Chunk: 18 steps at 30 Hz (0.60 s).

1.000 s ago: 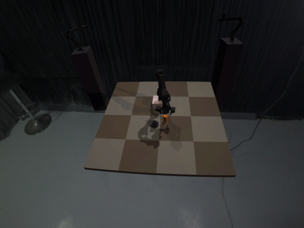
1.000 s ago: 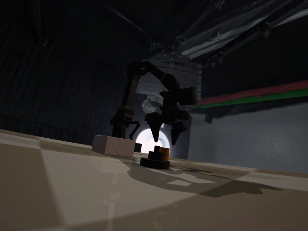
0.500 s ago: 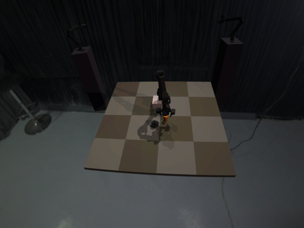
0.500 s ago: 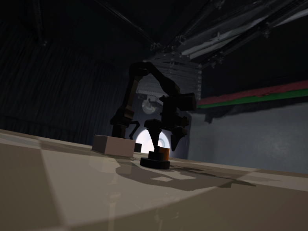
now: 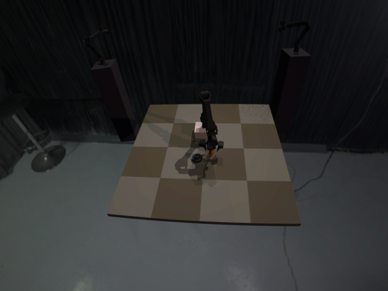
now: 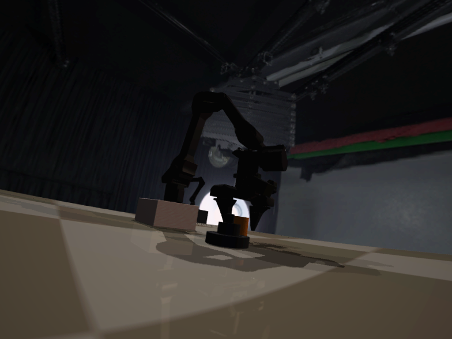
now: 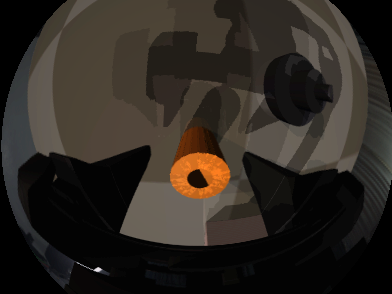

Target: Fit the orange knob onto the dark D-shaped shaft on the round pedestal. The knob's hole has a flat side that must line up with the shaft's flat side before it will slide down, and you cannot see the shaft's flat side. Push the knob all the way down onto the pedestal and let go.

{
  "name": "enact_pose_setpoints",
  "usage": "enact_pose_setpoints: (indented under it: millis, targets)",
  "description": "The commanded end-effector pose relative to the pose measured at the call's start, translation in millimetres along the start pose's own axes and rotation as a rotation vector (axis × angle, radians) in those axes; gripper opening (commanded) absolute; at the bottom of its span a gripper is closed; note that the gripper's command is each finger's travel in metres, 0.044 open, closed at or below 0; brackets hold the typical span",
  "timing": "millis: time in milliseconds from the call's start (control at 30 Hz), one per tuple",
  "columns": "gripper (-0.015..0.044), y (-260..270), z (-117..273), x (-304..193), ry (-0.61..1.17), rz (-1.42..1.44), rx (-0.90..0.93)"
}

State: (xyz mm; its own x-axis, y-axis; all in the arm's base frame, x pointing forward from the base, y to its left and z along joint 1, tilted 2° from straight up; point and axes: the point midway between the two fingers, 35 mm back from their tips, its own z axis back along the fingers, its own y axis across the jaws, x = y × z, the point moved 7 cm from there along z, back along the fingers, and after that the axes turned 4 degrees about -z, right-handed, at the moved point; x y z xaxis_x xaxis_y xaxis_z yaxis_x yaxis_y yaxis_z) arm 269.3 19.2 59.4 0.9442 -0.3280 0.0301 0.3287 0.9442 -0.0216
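Observation:
The orange knob (image 5: 212, 152) (image 6: 244, 225) (image 7: 200, 145) stands upright on the table, its hole facing up. In the wrist view the hole shows a straight slanting edge on its right side. My gripper (image 5: 212, 149) (image 6: 240, 223) (image 7: 198, 153) is open, pointing down, with a finger on either side of the knob and gaps between. The round dark pedestal (image 5: 197, 159) (image 6: 226, 240) (image 7: 286, 90) stands beside the knob, left of it in the top view, with its shaft (image 6: 228, 218) (image 7: 326, 93) bare. The shaft's flat side cannot be made out.
A pale pink block (image 5: 200, 133) (image 6: 176, 215) (image 7: 237, 231) lies on the checkered table (image 5: 175, 200) near the arm's base, behind the knob and pedestal in the top view. Two other arms stand on tall columns beyond the table's back edge.

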Motion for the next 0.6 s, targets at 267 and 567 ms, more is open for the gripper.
enact_pose_setpoints:
  millis: [267,567]
  targets:
    - [0.0440,-1.2,-18.2,-1.9,0.000,0.004,-0.005]
    - [0.0204,-1.2,-18.2,-1.9,0.000,0.004,-0.005]
